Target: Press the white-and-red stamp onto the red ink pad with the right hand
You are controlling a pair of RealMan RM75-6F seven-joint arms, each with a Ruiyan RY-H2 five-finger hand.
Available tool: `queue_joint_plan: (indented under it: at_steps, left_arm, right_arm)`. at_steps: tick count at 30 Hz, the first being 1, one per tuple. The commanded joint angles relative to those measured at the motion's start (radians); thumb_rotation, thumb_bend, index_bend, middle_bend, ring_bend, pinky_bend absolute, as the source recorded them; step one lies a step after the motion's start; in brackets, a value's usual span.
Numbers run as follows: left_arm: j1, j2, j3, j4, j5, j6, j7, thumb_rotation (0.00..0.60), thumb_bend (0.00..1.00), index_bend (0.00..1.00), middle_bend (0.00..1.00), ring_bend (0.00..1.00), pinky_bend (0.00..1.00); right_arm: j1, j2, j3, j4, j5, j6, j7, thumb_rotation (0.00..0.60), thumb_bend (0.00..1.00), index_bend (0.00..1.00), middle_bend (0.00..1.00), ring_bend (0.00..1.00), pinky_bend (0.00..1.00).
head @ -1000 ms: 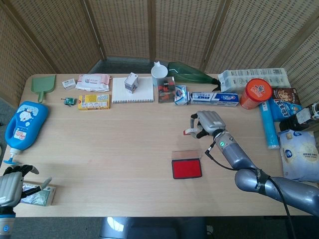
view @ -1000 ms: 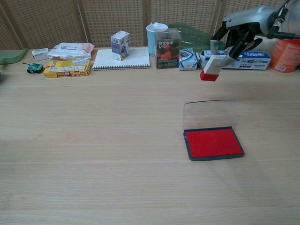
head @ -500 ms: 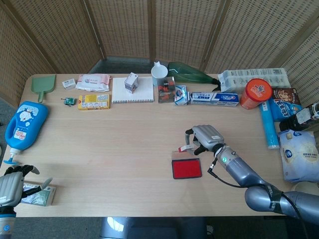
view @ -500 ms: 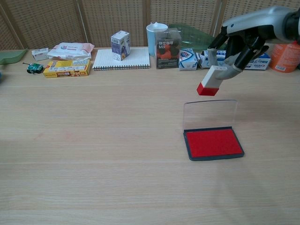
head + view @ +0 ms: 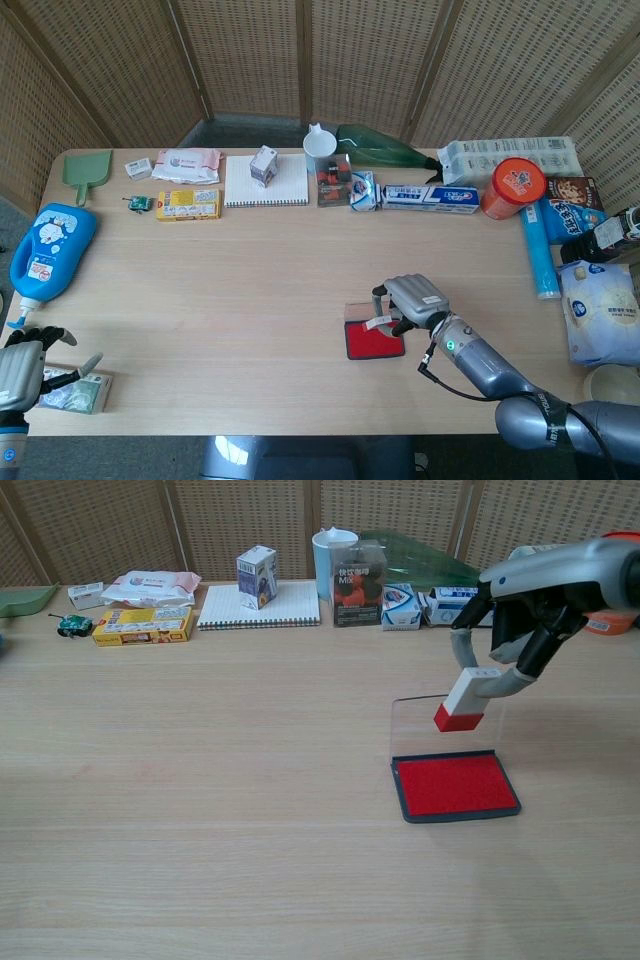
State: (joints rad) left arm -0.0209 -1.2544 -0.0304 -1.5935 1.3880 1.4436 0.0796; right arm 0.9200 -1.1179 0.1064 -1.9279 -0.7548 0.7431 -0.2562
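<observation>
My right hand (image 5: pixel 525 615) (image 5: pixel 412 301) grips the white-and-red stamp (image 5: pixel 464 700) (image 5: pixel 379 322), red face tilted down. The stamp hangs a little above the back of the red ink pad (image 5: pixel 456 785) (image 5: pixel 372 342), in front of the pad's raised clear lid (image 5: pixel 410 725). It is apart from the ink surface. My left hand (image 5: pixel 20 368) sits at the table's near left corner, fingers spread and holding nothing, beside a small green packet (image 5: pixel 72 393).
Along the table's far edge stand a notebook (image 5: pixel 258 608) with a small carton (image 5: pixel 256 576), a white cup (image 5: pixel 333 550), boxes (image 5: pixel 359 570), a toothpaste box (image 5: pixel 430 197) and an orange can (image 5: pixel 511 187). Snack bags (image 5: pixel 603 308) crowd the right edge. A blue bottle (image 5: pixel 49 250) lies at left.
My right hand has carried the stamp toward the near edge, from behind the pad's lid to just above the pad. The left hand stays put.
</observation>
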Motion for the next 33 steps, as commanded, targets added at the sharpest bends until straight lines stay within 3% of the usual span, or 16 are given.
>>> queue_joint_plan:
  at_steps: [1,10,33]
  left_arm:
    - [-0.001,0.002,0.000,-0.002,0.002,0.000,0.001,0.184,0.12,0.46,0.43,0.32,0.18]
    - [-0.008,0.017,-0.006,-0.011,0.014,0.008,0.007,0.184,0.12,0.46,0.43,0.32,0.18]
    - [-0.035,0.060,-0.020,-0.042,0.015,-0.003,0.020,0.185,0.12,0.46,0.41,0.32,0.18]
  right_arm:
    - [-0.002,-0.016,-0.028,-0.008,-0.004,0.031,-0.034,0.599,0.43,0.71,1.00,1.00,1.00]
    - [-0.006,-0.063,-0.081,-0.011,0.007,0.079,-0.099,0.600,0.43,0.71,1.00,1.00,1.00]
    - [0.018,-0.161,-0.111,0.016,0.022,0.168,-0.237,0.600,0.43,0.71,1.00,1.00,1.00]
